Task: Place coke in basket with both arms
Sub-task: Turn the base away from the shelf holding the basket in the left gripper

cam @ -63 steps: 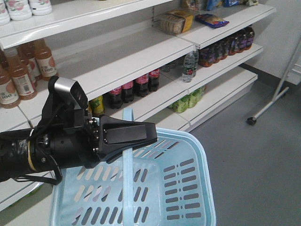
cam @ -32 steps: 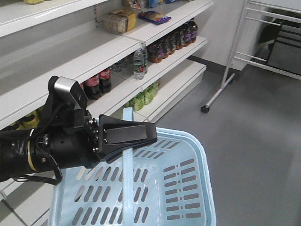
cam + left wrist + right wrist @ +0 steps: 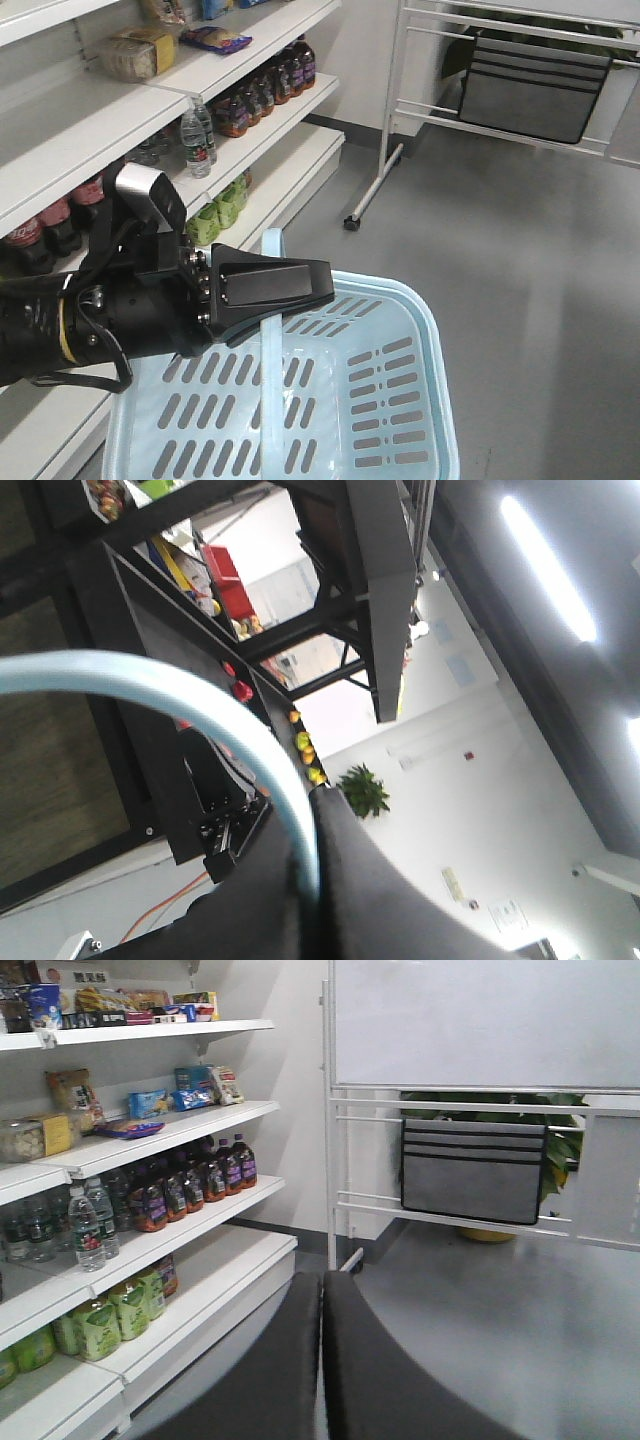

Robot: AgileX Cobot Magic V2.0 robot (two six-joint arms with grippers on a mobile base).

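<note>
White shelving (image 3: 70, 140) runs along the wall. On its upper board lie a wrapped loaf (image 3: 135, 55) and a blue-purple packet (image 3: 215, 38). 1 board down stand dark juice bottles (image 3: 262, 90) and clear water bottles (image 3: 197, 135), and below those are green drink packs (image 3: 222, 205). Past the shelving's far end stands a white wheeled frame (image 3: 386, 150) bearing a grey panel (image 3: 540, 85).

The basket handle (image 3: 200, 705) (a pale blue strap) curves between the fingers (image 3: 400, 910).
</note>
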